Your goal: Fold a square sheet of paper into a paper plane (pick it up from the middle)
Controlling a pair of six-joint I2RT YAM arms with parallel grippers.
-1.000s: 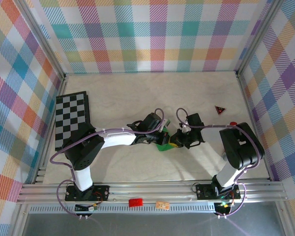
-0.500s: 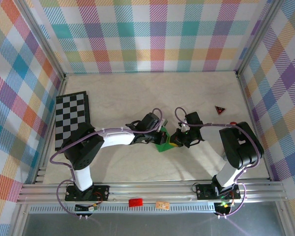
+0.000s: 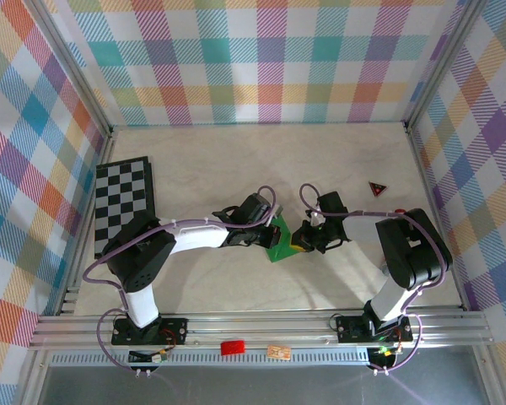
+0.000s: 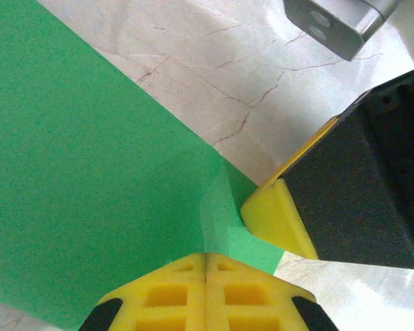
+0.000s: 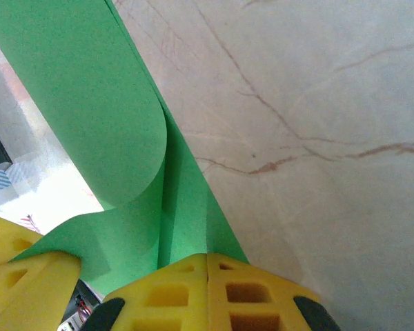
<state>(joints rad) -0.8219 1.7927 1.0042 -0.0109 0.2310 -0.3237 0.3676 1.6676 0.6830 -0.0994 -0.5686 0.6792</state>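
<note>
Left gripper (image 4: 205,258) is clamped tight on an edge of the square sheet of paper (image 4: 90,179), which sits mid-table between both arms. Right gripper (image 5: 207,258) is pinched on the same curled green sheet, right beside the left one.

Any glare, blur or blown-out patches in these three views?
Top external: evenly lit and sharp, only faint shadows under the arms on the table. Left wrist: the paper looks grainy, table veins crisp, some glare on the table at lower right. Right wrist: a blown-out white patch left of the paper, table veins sharp.
</note>
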